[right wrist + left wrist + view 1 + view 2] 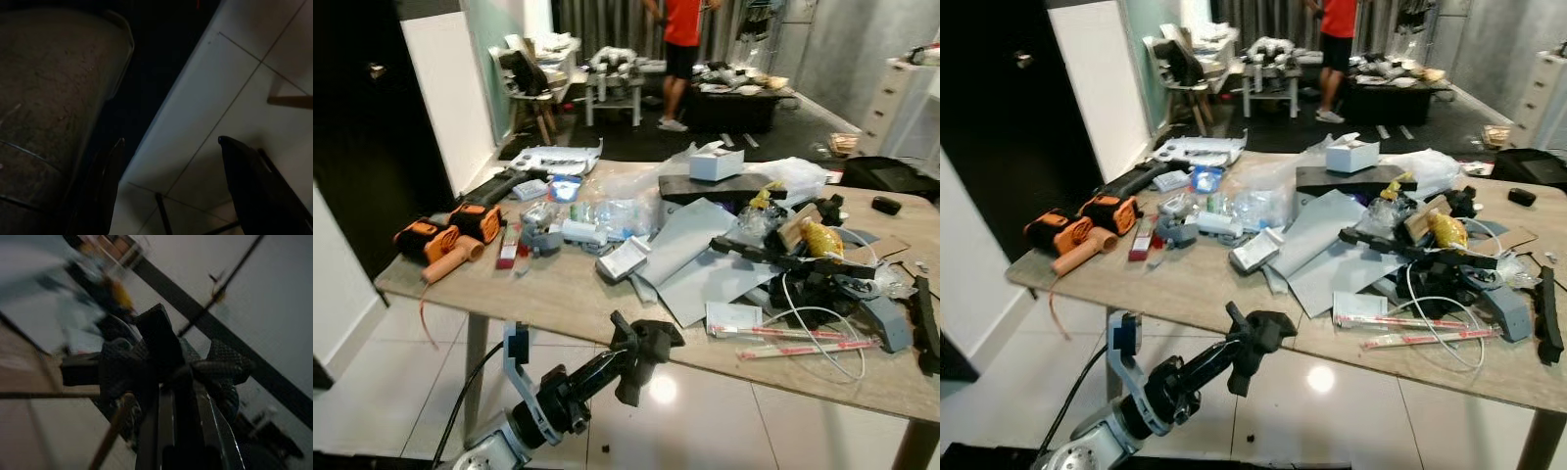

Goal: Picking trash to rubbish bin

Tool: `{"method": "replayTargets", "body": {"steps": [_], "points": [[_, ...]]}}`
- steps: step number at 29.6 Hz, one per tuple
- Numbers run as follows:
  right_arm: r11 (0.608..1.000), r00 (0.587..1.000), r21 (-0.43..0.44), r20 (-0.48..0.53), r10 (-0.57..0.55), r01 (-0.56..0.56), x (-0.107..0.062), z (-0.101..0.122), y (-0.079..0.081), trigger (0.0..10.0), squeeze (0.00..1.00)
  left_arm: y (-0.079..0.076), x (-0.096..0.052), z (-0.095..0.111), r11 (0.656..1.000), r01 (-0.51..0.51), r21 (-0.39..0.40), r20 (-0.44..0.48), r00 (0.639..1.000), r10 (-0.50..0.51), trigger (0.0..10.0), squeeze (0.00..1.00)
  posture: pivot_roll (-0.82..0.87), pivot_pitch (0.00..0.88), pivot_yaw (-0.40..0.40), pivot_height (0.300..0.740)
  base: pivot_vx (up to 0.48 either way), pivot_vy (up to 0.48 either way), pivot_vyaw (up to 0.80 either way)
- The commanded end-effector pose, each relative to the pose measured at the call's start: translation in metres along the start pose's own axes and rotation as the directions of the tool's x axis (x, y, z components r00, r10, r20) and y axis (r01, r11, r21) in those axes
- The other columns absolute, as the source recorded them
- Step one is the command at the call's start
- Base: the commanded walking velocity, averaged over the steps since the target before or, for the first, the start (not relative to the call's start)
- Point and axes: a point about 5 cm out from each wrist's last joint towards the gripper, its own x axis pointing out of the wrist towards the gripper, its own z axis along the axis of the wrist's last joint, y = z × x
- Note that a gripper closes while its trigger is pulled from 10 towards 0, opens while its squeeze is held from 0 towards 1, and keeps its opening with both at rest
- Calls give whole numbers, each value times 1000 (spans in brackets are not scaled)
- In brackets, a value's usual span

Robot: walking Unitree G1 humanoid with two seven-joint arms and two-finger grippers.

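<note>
Much litter heaped across desk (558, 294): grey sheets (700, 257), white box (717, 163), crumpled plastic bags (626, 201), orange power tools (450, 233), cables, yellow wrapper (822, 237). Left claw (641, 357) raised below desk's near edge, short of clutter; fingers apparently closed together, holding nothing, though wrist view too blurred for certainty. Right claw (168, 186) hanging low over tiled floor (254, 98), fingers spread wide, empty, beside dark rounded bin (49, 98). Person in red shirt (683, 22) standing far behind.

Beyond black left gripper (641, 352): tan wood-grain table (558, 294), grey sheets (690, 257), 2 orange-black tools (450, 233), yellow wrapper (822, 237).
</note>
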Motion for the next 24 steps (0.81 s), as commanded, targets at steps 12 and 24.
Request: {"method": "replayTargets", "body": {"steps": [12,24], "points": [[1000,999,8,-30,19,-19,0,-9,6,10000,0,2,1,-4,1000,-10,-2,1,1000,10,10000,0,-97,102,21,740,-342,0,0],[1000,999,6,-33,15,-15,0,-11,6,10000,0,29,-21,-39,981,-189,35,-181,965,193,10000,0,-97,104,19,740,-116,0,0]]}}
